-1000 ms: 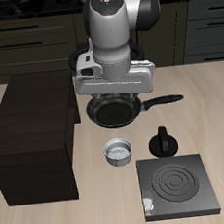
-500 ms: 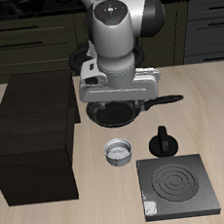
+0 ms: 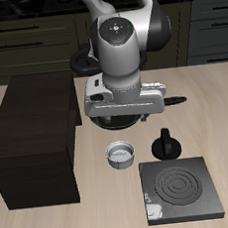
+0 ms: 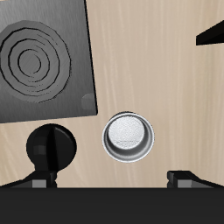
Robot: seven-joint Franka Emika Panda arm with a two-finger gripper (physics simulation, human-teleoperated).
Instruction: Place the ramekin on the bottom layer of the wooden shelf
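Wrist view shows the ramekin standing upright and free on the tabletop, nothing touching it. My two fingers appear as dark tips set wide apart, and the ramekin lies ahead of the span between them, not yet inside it. I judge I am holding the gripper open and high so that I can line it up over the cup before going down.

Just beside the ramekin stands the small black knobbed pot lid; it is close enough that I would want one finger to come down on the rim side away from it. The flat black stove plate lies beyond the lid, apart from the ramekin.

In the exterior view the ramekin sits near the middle of the table, between the wooden shelf and the stove plate. The arm hangs above and behind it, hiding most of the black frying pan. The shelf's open compartments are not visible from either camera, so I cannot tell how the bottom layer lies; the ramekin is well short of it.
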